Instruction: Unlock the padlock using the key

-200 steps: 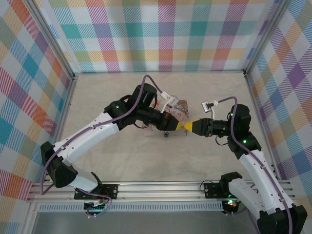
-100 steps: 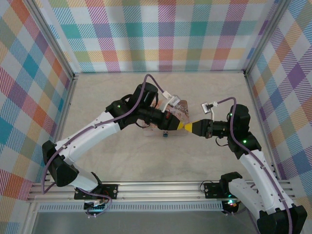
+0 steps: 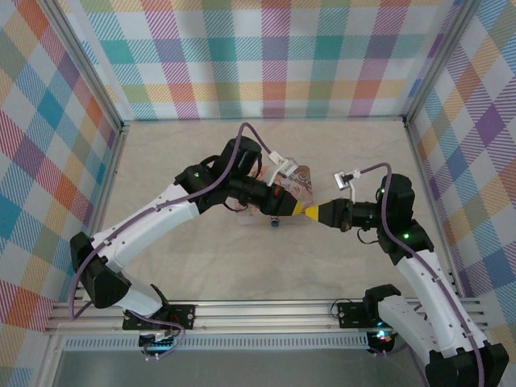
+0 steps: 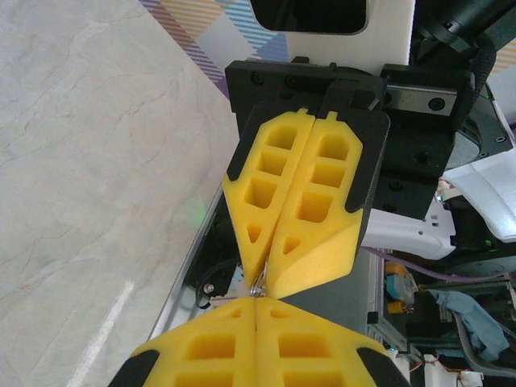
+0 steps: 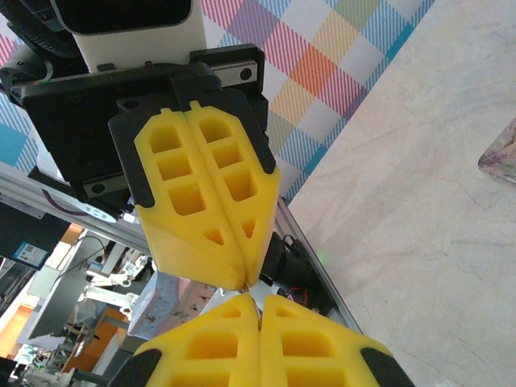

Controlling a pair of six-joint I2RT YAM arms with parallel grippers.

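My left gripper and right gripper meet tip to tip above the middle of the table. In the left wrist view, my left gripper is shut, and a small metal key sticks out from between the right arm's yellow fingers, reaching the seam of my left fingertips. In the right wrist view, my right gripper is shut on that thin piece, facing the left arm's yellow fingers. The tiny dark bluish padlock sits just below the left gripper; whether anything holds it I cannot tell.
A pink illustrated tin lies just behind the two grippers, and its corner shows at the right edge of the right wrist view. Checked walls enclose the beige table on three sides. An aluminium rail runs along the near edge.
The right gripper has stayed almost in place, at the left gripper's tip. The left wrist held still.
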